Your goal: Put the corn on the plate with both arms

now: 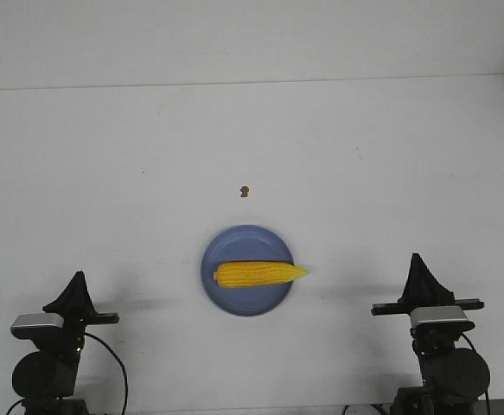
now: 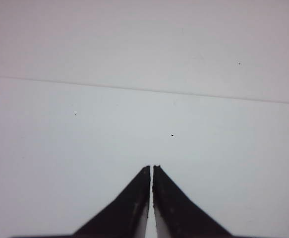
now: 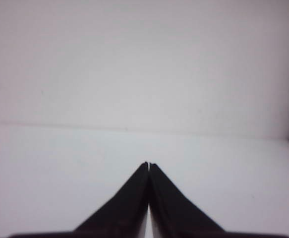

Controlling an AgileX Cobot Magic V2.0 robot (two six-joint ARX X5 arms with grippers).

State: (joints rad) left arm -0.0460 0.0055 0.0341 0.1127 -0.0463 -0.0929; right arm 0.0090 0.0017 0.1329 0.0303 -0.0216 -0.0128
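Observation:
The yellow corn [image 1: 258, 274] lies across the blue plate [image 1: 234, 248] near the table's front middle, its pointed end reaching just past the rim on the right. My left gripper [image 1: 79, 278] stands at the front left, well apart from the plate, shut with nothing in it. Over at the front right my right gripper [image 1: 416, 260] is also shut and holds nothing. In the left wrist view the left gripper [image 2: 151, 167] shows closed black fingers over bare table. The right gripper [image 3: 148, 164] looks the same in the right wrist view. Neither wrist view shows corn or plate.
A small brown speck [image 1: 245, 191] sits on the white table [image 1: 252, 138] just beyond the plate. The table's far edge meets a pale wall. The table's right edge shows at the far right of the front view.

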